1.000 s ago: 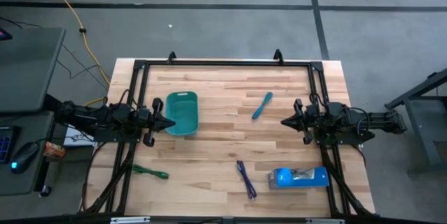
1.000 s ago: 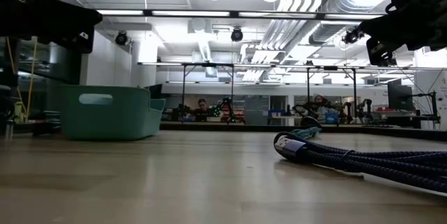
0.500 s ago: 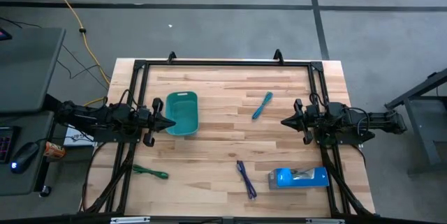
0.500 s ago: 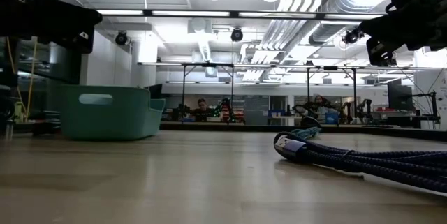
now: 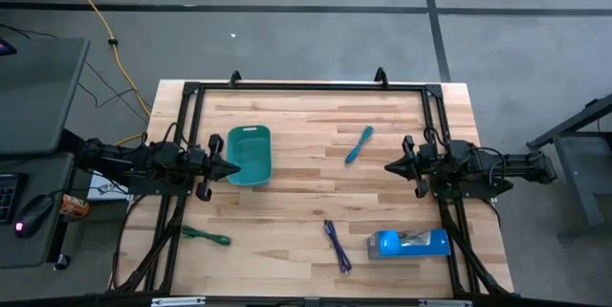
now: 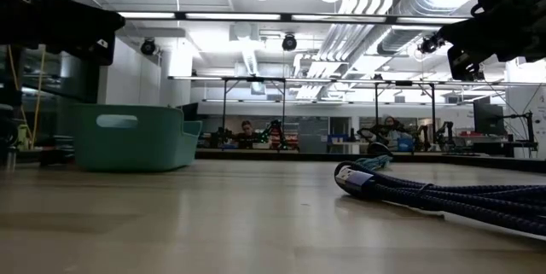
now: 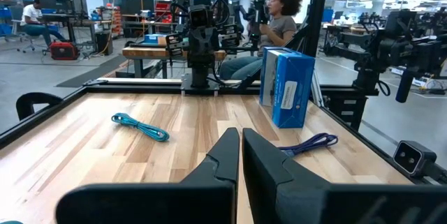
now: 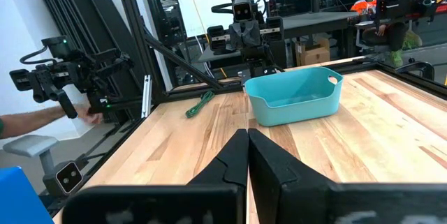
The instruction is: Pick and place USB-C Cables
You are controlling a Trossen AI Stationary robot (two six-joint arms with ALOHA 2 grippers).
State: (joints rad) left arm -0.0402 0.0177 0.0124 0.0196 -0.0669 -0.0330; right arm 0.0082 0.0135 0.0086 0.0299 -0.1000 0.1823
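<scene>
Dark fingers of the left gripper (image 7: 240,155) press flat against each other, clenched on nothing, hovering above the wooden table (image 5: 296,202) at its left side. Just ahead of its tips in the high view sits the one teal tray (image 5: 250,155), close to touching. The right gripper (image 8: 248,155) mirrors it at the table's right side, fingers likewise pinched together and empty, pointing across at the left arm.

Three USB-C cables lie on the boards, none held. The light blue cable (image 5: 359,143) rests ahead of the right gripper and a little toward the far edge, between the two arms but nearer the right one. The dark blue-purple cable (image 5: 337,245) lies toward the near edge, beside the right gripper's reach and just next to the one bright blue box (image 5: 408,243), apart from it. The green cable (image 5: 207,236) lies on the near side of the left gripper, close to that arm's frame.

Beyond the table, the wrist views show three seated people in the room and, in the right wrist view, a fourth person's hand at the picture's edge.
</scene>
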